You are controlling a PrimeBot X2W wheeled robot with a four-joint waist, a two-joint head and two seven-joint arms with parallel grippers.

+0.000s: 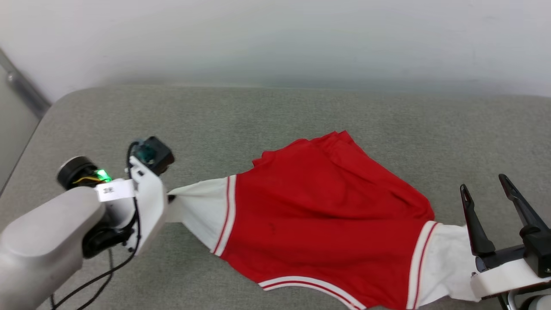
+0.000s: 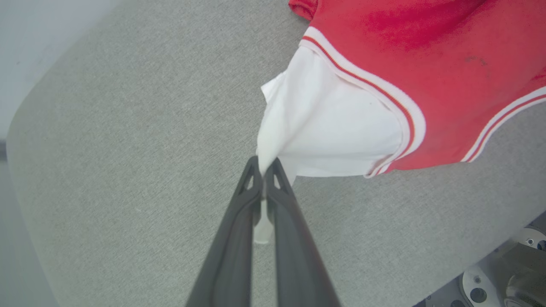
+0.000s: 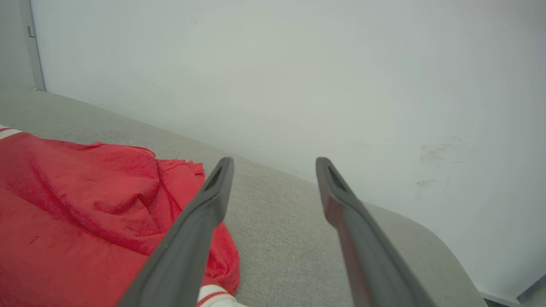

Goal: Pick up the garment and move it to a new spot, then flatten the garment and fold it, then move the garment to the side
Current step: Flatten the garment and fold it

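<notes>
The garment [image 1: 327,215], a red jersey-style T-shirt with white short sleeves and red-and-white striped trim, lies plain red side up on a grey fabric-covered bench [image 1: 258,112] with rounded corners, set against a pale wall [image 1: 275,38]. The body of the shirt is rumpled, with folds gathering toward its far edge, and it stretches across the bench between the two arms. On the robot's left, the white sleeve [image 2: 332,123] is drawn out into a narrow point. The left tool [image 2: 265,168], two long dark fingers, is closed tight on the tip of this sleeve, and a strip of white cloth shows between the fingers below the tips. The pale left forearm [image 1: 47,232] reaches in from the lower left, its wrist turned toward the shirt. On the robot's right, the other white sleeve [image 1: 447,262] lies at the near edge of the bench. The right tool [image 1: 483,183] stands with its fingers spread wide and nothing between them, pointing toward the wall, above the outer end of that sleeve. Whether it touches the cloth cannot be told. The striped neckline [image 1: 310,286] runs along the near side.
</notes>
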